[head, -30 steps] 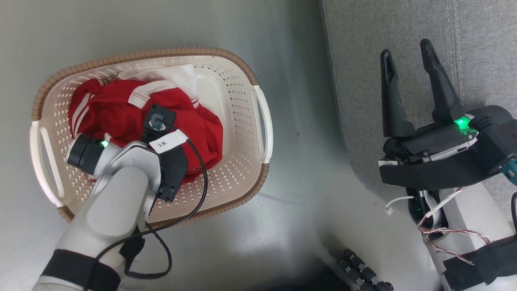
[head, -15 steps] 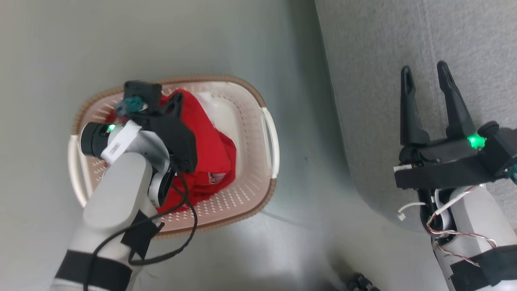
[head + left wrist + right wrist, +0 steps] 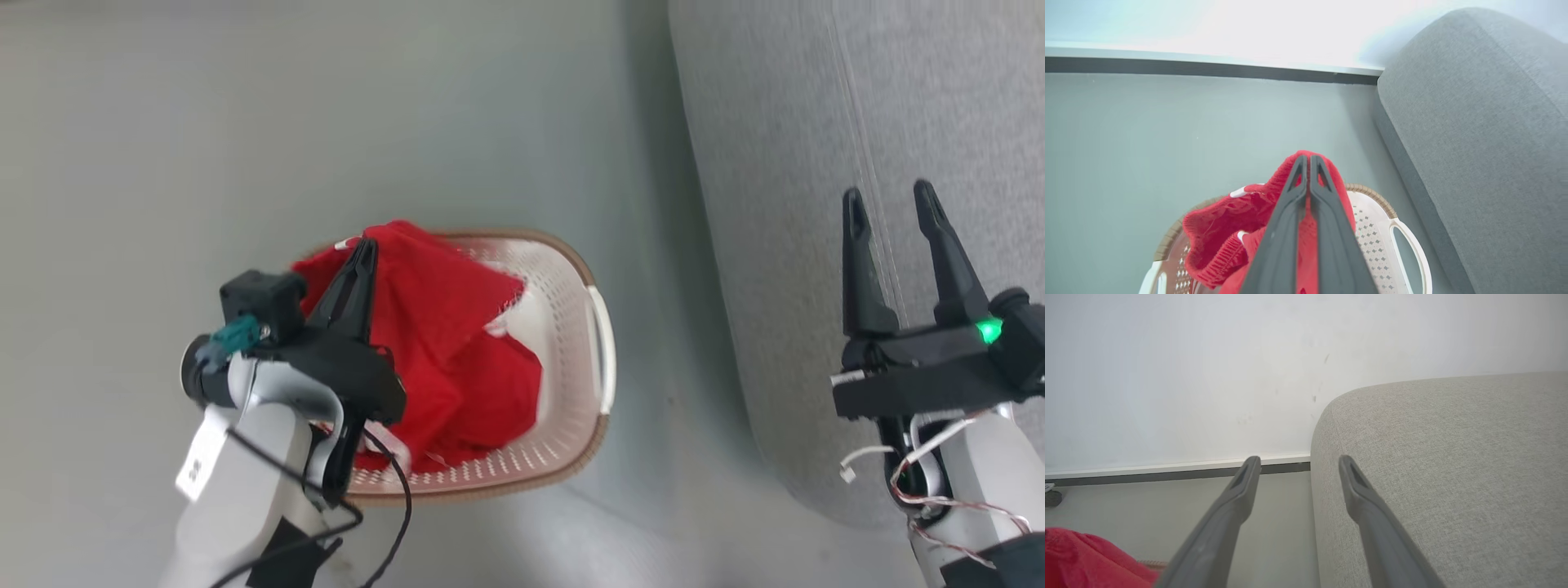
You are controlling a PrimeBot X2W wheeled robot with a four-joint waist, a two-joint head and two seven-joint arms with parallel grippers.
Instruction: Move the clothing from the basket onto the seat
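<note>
Head view shows the left pincer (image 3: 365, 249) clamped tight on a fold of the red clothing (image 3: 457, 343), which hangs from it in a peak above the basket (image 3: 571, 327), lower folds inside. The basket stands on the floor (image 3: 326, 122) beside the seat (image 3: 816, 122). Over the seat, near its edge, the right pincer (image 3: 888, 200) gapes wide, holding nothing.

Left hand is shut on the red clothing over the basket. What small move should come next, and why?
Probably raise the left hand a bit higher, then swing right toward the seat. It is shut on the clothing, whose lower folds hang inside the basket, so moving sideways now might drag the basket.
</note>
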